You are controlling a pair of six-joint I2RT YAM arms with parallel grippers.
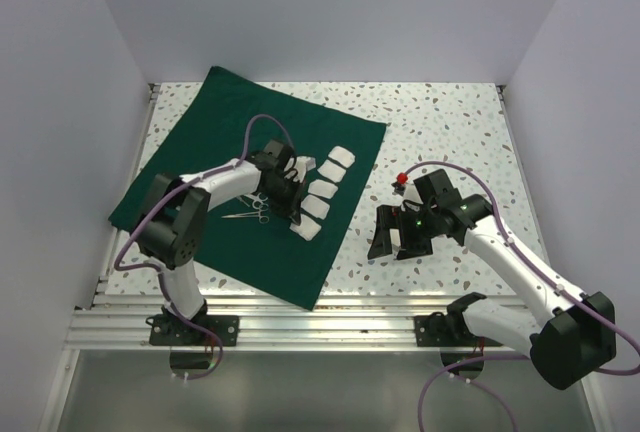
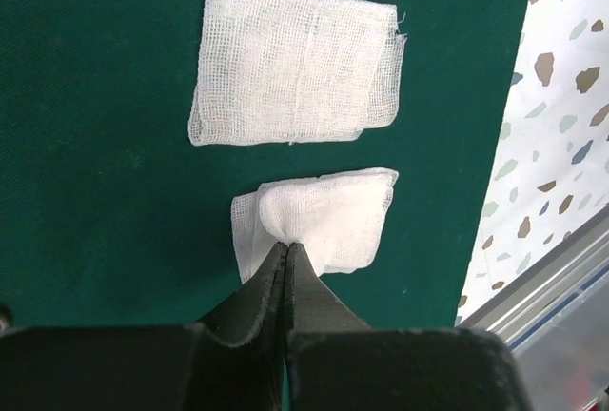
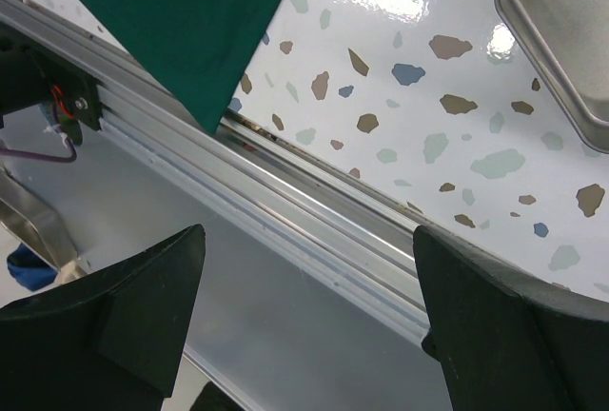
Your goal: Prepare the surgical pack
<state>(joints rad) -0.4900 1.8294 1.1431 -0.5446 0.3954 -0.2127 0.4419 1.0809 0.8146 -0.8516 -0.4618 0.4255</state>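
Note:
The dark green drape (image 1: 200, 152) lies flat on the left half of the table. A column of white gauze squares (image 1: 328, 172) sits along its right side. My left gripper (image 1: 297, 214) is shut on the nearest gauze square (image 2: 328, 211), pinching its edge into a bunch at the fingertips (image 2: 287, 244). A flat gauze square (image 2: 295, 64) lies just beyond it. Steel scissors and forceps (image 1: 250, 215) rest on the drape beside the left arm. My right gripper (image 3: 306, 232) hangs open and empty over the front rail. A corner of the steel tray (image 3: 561, 40) shows in the right wrist view.
An aluminium rail (image 1: 300, 327) runs along the table's near edge, with the arm bases bolted to it. A small red piece (image 1: 400, 178) sits on the right arm, near its gripper. White walls enclose the table on three sides.

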